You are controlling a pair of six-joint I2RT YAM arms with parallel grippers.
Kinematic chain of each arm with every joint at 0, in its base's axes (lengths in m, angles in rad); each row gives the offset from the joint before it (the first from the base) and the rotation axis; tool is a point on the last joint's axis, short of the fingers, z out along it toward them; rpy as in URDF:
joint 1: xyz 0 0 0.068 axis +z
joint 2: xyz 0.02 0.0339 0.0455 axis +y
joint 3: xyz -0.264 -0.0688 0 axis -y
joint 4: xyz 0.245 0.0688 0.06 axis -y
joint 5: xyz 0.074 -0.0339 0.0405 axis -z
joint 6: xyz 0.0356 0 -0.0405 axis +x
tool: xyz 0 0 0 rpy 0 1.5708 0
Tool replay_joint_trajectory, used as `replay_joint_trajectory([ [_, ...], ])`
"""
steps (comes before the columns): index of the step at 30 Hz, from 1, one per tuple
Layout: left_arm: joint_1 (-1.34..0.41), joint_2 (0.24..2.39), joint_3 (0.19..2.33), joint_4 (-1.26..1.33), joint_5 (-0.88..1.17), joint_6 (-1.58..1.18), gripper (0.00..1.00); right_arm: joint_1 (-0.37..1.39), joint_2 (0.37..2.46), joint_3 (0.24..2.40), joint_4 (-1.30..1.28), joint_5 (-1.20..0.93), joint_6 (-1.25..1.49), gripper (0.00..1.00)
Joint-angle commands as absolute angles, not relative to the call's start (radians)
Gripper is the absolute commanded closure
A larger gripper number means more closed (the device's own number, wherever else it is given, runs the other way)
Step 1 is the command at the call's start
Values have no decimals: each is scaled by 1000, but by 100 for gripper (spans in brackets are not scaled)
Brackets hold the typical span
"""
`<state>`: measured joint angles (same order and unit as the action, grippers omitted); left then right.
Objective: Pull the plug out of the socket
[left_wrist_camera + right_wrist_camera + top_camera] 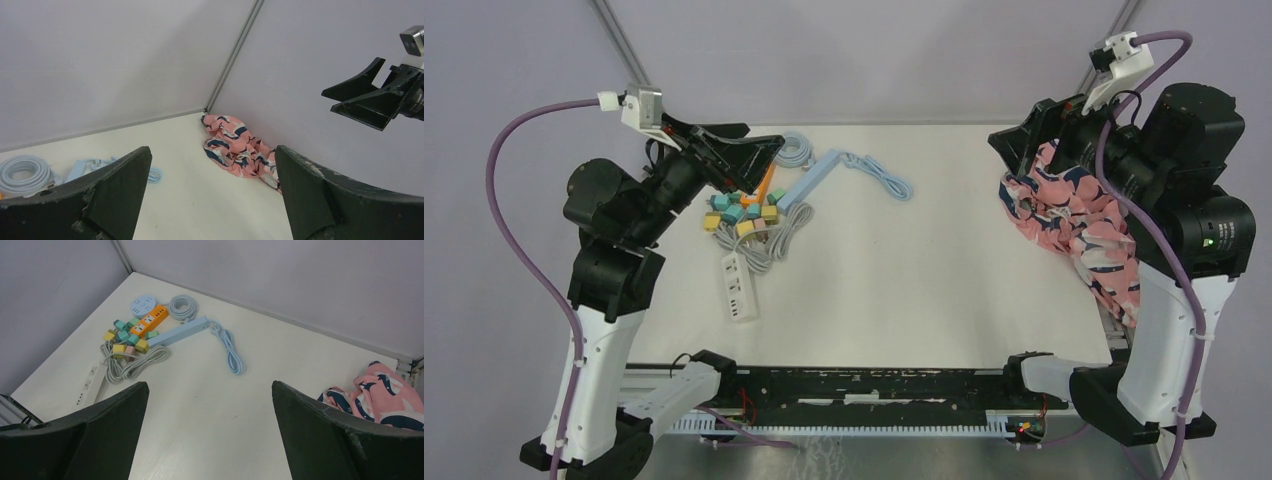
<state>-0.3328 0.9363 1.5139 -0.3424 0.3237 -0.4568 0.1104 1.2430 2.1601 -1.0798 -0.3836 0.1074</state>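
Both jaws wide open, empty. Approach step: pastel cube plugs (132, 339) by orange plastic socket strip (150, 320) lie below left jaws; descend, pinch.

No lettering, number, brand or sign can be read in any view. The white power strip (739, 286) lies on the counter (924, 280), nearer the arm bases than the left end effector (761, 142). It shows only small dark socket slots, and any printing on it is too small to tell. The same holds for the orange power strip (150, 320), far ahead and to the left of the right end effector (208, 390).
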Motion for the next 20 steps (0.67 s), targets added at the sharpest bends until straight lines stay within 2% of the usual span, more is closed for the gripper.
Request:
replay_joint_trajectory([
  [1, -328, 925, 1502, -310, 350, -407, 1, 108, 1232, 2147, -1060, -376, 102, 0],
  [20, -328, 936, 1444, -283, 348, -403, 1, 109, 1236, 2081, -1033, -354, 62, 0],
])
